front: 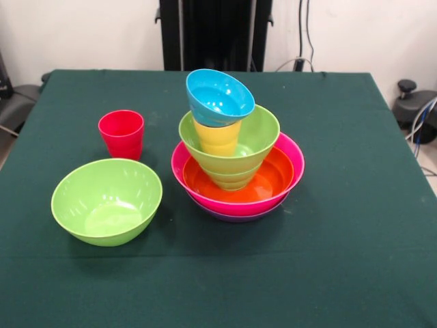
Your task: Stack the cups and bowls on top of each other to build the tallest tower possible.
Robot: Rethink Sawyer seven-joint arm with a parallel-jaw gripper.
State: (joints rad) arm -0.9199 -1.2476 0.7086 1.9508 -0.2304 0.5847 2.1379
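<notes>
You saw the tower (235, 160) at the table's (341, 239) centre, a tilted bowl (220, 97) topping a cup (217, 137) nested inside. A lone cup (121, 133) stood at nine o'clock, an empty bowl (106, 200) at eight o'clock.

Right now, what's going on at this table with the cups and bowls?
Nothing is being handled; no gripper shows. A tower stands mid-table: purple, pink and orange bowls nested, a green bowl in them, a yellow cup inside, and a blue bowl tilted on top. A red cup and another green bowl wait apart.

Open cloth right of tower (235, 160); red cup (121, 133), green bowl (106, 200) seemingly crowd left.
</notes>
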